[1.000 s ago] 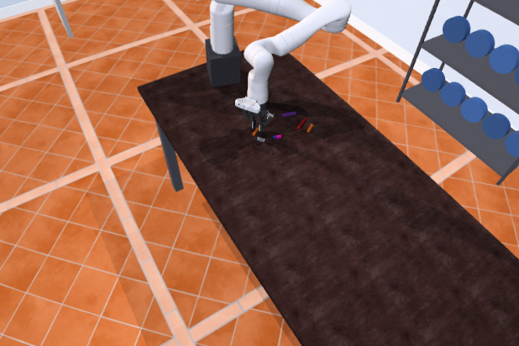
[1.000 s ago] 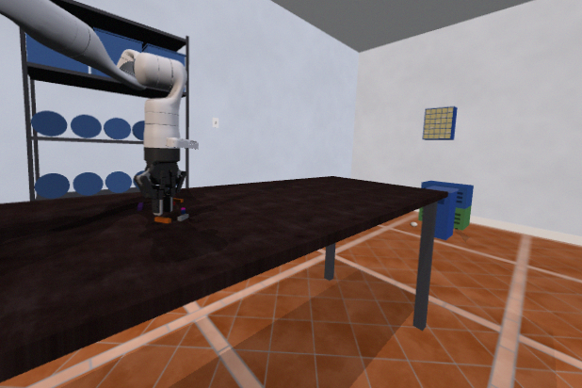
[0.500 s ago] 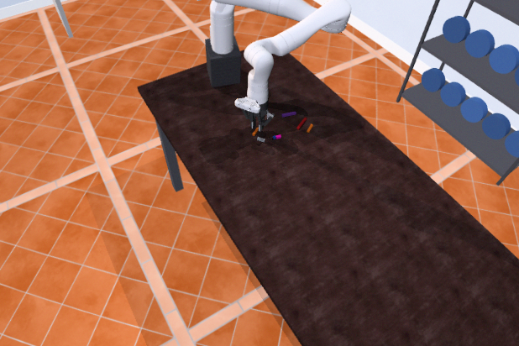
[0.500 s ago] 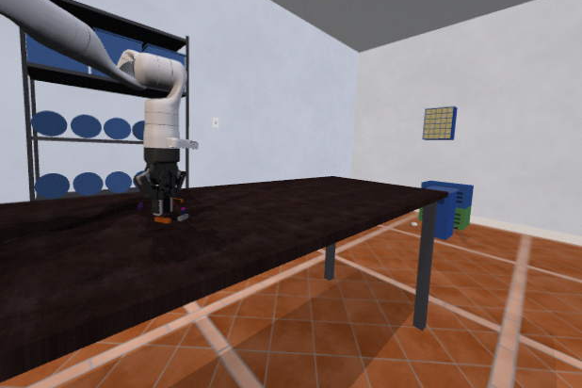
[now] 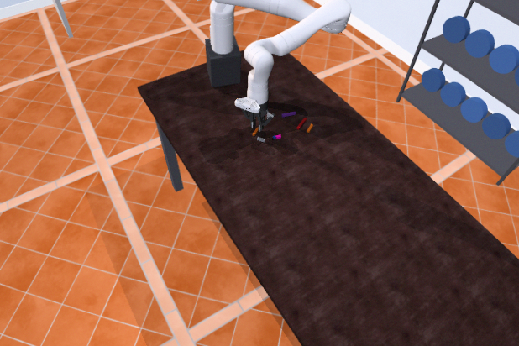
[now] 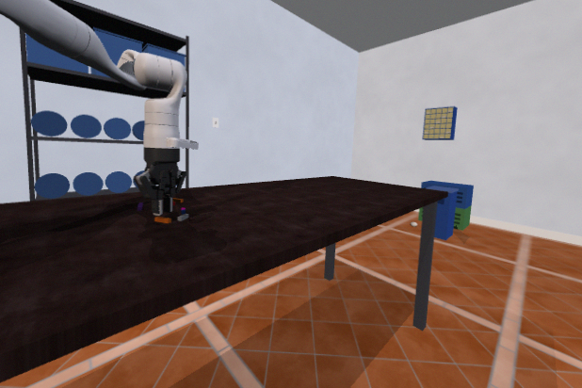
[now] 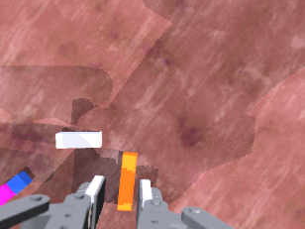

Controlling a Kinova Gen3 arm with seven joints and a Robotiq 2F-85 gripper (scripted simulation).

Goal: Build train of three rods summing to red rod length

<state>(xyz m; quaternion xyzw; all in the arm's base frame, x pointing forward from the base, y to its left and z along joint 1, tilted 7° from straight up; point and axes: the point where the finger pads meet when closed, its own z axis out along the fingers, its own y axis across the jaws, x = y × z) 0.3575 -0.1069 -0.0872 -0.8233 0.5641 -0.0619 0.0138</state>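
Note:
My gripper (image 5: pixel 256 126) points straight down over the table, its fingers partly open. In the wrist view the gripper (image 7: pixel 121 193) straddles an orange rod (image 7: pixel 127 180) that lies flat on the table, with a visible gap on the left side. The orange rod also shows in the top and exterior views (image 5: pixel 254 132) (image 6: pixel 163 219). A grey rod (image 7: pixel 78 140) lies just beyond it, crosswise. A blue rod (image 7: pixel 21 181) and a magenta rod (image 7: pixel 5 194) lie end to end at the left. The red rod (image 5: pixel 301 123) lies further right.
A purple rod (image 5: pixel 289 114) and a second orange rod (image 5: pixel 309 128) lie near the red rod. The arm's dark base block (image 5: pixel 222 66) stands at the table's far end. A shelf rack (image 5: pixel 474 61) stands to the right of the table.

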